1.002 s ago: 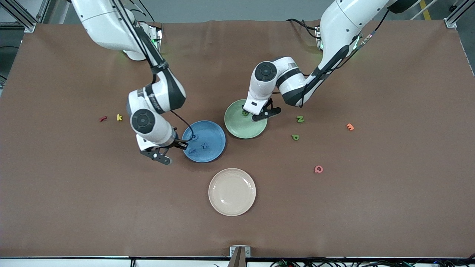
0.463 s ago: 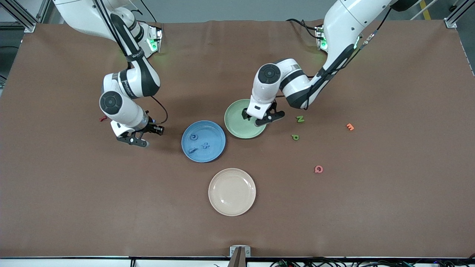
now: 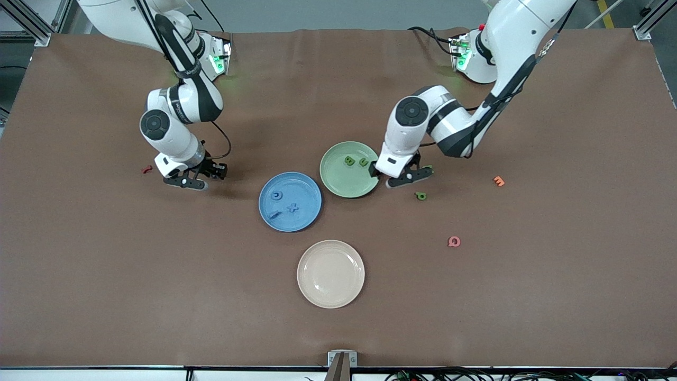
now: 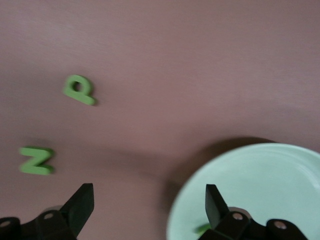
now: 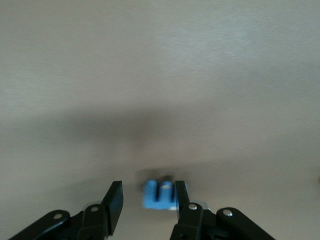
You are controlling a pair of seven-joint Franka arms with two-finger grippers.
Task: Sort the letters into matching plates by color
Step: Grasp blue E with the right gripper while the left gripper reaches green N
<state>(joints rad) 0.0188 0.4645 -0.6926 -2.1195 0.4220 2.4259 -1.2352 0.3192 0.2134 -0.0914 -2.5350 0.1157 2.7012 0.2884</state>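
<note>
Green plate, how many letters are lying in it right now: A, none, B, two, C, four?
B: the front view shows two green letters lying in the green plate, while the green P lies on the table beside it, toward the left arm's end.

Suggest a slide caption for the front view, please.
Left gripper open beside the green plate holding two letters; right gripper open over the table; blue plate holds three.
</note>
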